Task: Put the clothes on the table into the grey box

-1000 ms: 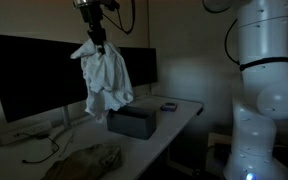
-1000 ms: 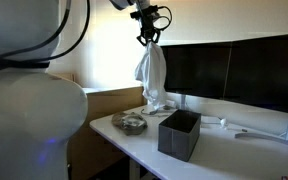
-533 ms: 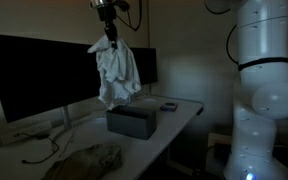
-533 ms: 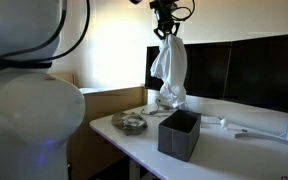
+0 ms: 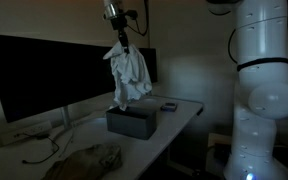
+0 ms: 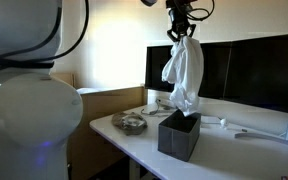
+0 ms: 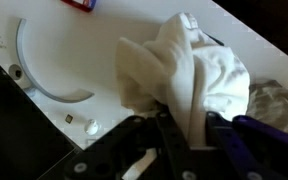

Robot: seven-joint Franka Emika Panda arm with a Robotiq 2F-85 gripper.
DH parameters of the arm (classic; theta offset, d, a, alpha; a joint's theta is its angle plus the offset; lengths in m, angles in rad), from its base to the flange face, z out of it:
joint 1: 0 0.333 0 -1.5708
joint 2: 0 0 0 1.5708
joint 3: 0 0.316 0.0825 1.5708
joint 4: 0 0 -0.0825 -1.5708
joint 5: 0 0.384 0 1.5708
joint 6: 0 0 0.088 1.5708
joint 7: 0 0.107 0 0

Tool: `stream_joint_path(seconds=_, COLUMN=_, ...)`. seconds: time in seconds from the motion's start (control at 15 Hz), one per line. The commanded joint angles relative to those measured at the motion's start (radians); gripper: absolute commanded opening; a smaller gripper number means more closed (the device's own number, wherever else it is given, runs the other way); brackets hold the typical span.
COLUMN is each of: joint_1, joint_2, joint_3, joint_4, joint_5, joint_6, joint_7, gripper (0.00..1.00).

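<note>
The whitish garment (image 5: pixel 130 76) hangs straight down, its long axis vertical. The gripper (image 5: pixel 121 45) is clamped tight on its bunched top, and its loose lower end points into the grey box (image 5: pixel 132 121), reaching about to the rim; whether it touches I cannot tell. The cloth looks creased, folded in thick drapes, bright where the window light catches it. The box sits on the table (image 6: pixel 246 152) close to its front edge, with the dark monitors (image 6: pixel 246 70) behind and the whitish garment right above. The beige garment (image 5: pixel 85 160) lies crumpled, well apart from the box.
</note>
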Motion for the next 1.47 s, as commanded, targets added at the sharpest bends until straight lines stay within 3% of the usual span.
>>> stream_joint_path(seconds=0.0, joint_1=-0.008, joint_2=-0.022, joint_3=-0.009, joint_4=-0.113, joint_5=-0.006, joint_6=0.017, joint_7=-0.049, gripper=0.13)
stream_joint_path(seconds=0.47, joint_1=-0.042, joint_2=-0.013, joint_3=0.022, joint_4=-0.334, joint_5=0.0, joint_6=0.018, joint_7=-0.052, gripper=0.12)
stream_joint_path(seconds=0.93, joint_1=-0.046, joint_2=0.025, joint_3=0.03, joint_4=-0.537, joint_5=0.009, joint_6=0.175, joint_7=0.033, gripper=0.12)
stream_joint_path(seconds=1.4, joint_1=-0.035, joint_2=0.178, joint_3=0.037, joint_4=-0.477, joint_5=0.011, joint_6=0.375, joint_7=0.277, gripper=0.13)
